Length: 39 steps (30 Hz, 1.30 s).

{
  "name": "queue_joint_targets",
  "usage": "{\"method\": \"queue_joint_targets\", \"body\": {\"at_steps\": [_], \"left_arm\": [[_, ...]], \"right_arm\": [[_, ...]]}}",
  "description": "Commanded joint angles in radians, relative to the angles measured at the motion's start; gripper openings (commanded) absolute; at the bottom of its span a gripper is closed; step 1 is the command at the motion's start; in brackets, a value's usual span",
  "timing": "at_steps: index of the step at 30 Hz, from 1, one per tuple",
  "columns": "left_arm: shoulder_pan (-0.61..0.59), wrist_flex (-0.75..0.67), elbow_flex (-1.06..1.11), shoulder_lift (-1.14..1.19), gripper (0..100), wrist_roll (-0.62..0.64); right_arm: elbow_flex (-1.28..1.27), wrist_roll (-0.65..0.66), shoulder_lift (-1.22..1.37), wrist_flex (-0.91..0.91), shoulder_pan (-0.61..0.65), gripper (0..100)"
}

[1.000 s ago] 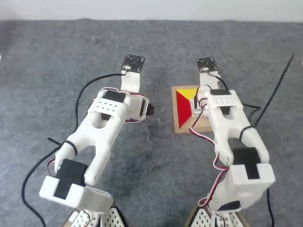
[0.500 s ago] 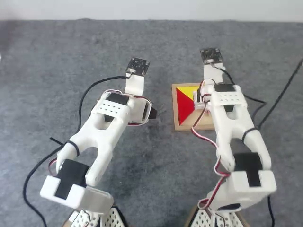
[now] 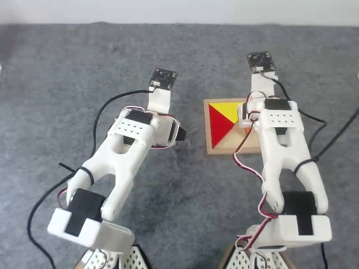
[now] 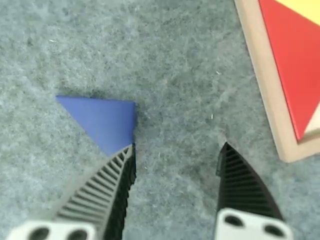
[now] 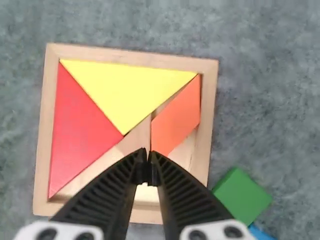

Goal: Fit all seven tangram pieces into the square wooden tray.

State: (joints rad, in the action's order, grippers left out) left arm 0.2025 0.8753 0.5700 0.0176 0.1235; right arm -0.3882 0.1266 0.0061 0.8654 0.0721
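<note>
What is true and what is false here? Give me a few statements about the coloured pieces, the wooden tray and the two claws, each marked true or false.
1. The large red triangle lies inside the square wooden tray. True.
2. The blue triangle lies inside the tray. False: it lies on the grey carpet, outside the tray.
3. The left gripper is open, with one fingertip right by the blue triangle. True.
4. The right gripper is wide open. False: it is shut, over the tray.
5. The green block lies on the carpet, outside the tray, near one corner. True.
</note>
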Motion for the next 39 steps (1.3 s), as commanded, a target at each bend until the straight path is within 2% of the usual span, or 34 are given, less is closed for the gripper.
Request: {"method": "queue_joint_targets", "body": {"at_steps": [1,7,10,16,19,27,39], "left_arm": [[0.006,-0.017,-0.005,-0.054,26,-0.006],[0.006,-0.017,-0.005,-0.054,26,-0.006],[0.006,-0.017,-0.005,-0.054,26,-0.006],[0.006,-0.017,-0.005,-0.054,26,-0.008],[0.008,-0.017,-0.005,-0.054,26,-0.008],[0.008,-0.017,-0.005,-0.054,26,-0.008],[0.008,-0.017,-0.005,-0.054,26,-0.008]], "right_arm": [[0.006,0.025,-0.058,-0.028,-0.03,2.1],[0.038,0.078,0.054,-0.048,-0.07,2.1],[0.106,0.064,0.139,-0.019,-0.065,2.3],[0.239,-0.224,0.22,0.042,-0.008,16.4],[0.249,-0.296,0.232,0.01,0.019,19.5],[0.256,-0.307,0.305,-0.027,0.004,19.5],[0.402,-0.311,0.472,0.008,-0.038,19.5]]}}
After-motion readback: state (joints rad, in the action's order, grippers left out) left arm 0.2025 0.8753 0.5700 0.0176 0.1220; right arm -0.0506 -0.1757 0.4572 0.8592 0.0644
